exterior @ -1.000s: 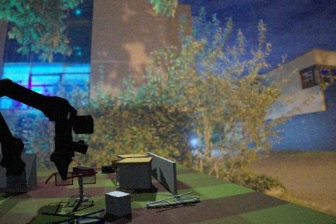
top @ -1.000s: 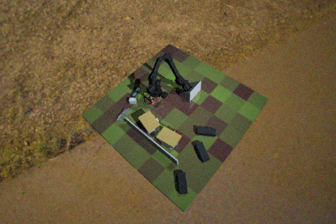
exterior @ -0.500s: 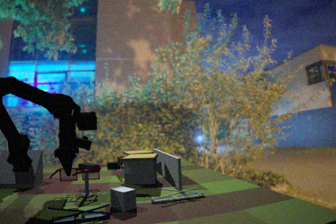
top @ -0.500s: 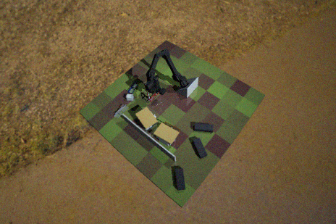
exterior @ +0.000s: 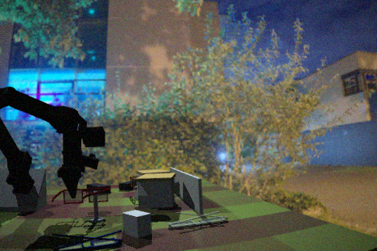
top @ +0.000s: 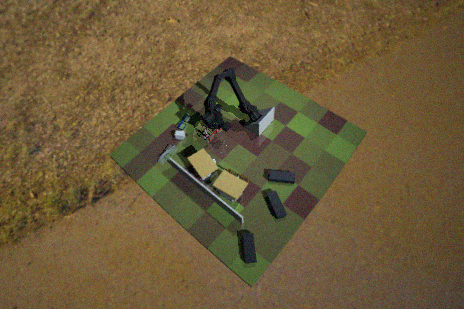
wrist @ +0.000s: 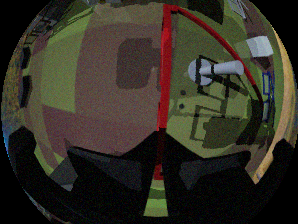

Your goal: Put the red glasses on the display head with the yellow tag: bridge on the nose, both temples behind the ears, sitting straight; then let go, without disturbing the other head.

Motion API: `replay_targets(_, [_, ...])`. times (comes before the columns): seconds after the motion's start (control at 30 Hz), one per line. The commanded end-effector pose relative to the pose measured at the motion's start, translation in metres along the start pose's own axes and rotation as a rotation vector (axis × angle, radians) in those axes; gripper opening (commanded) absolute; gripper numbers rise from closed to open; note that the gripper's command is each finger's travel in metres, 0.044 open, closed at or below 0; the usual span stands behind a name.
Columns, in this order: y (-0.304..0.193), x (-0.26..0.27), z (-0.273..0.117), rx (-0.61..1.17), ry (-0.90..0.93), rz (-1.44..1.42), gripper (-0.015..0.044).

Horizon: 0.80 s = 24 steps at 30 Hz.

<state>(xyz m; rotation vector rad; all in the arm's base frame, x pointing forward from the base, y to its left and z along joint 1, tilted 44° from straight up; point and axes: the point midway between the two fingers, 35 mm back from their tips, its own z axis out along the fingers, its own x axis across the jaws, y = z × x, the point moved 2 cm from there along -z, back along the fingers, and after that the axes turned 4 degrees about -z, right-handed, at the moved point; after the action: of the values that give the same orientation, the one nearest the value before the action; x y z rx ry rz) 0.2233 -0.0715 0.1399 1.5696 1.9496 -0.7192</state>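
My gripper (top: pixel 214 128) (exterior: pixel 73 196) (wrist: pixel 158 135) is shut on the front frame of the red glasses (exterior: pixel 73 202) (wrist: pixel 165 75), pointing down and holding them above the mat. One red temple curves to the right in the wrist view. A grey post (exterior: pixel 96 209) (wrist: pixel 227 68) on a round base stands under the glasses' temple side. Two blocky shapes with tan tops, a nearer one (top: pixel 202 162) (exterior: pixel 156 193) and another (top: pixel 230 186), stand apart from the gripper and appear to be the display heads. I cannot make out the yellow tag, noses or ears.
A long grey wall (top: pixel 205 188) (exterior: pixel 184 183) runs beside the tan-topped blocks. A white cube (top: pixel 179 135) (exterior: pixel 136 224) (wrist: pixel 260 46), blue glasses (exterior: pixel 88 247) and pale glasses (exterior: pixel 199 222) lie near the post. Dark blocks (top: pixel 281 176) (top: pixel 275 204) (top: pixel 247 247) lie farther off. A pale panel (top: pixel 266 121) stands by the arm's base.
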Motion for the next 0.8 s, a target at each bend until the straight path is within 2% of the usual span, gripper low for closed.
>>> replay_targets(0.0, [-0.004, 0.002, 0.000, 0.002, -0.003, 0.002, 0.0000])
replay_targets(0.77, [-0.017, 0.010, 0.000, 0.003, -0.003, 0.001, 0.0000])
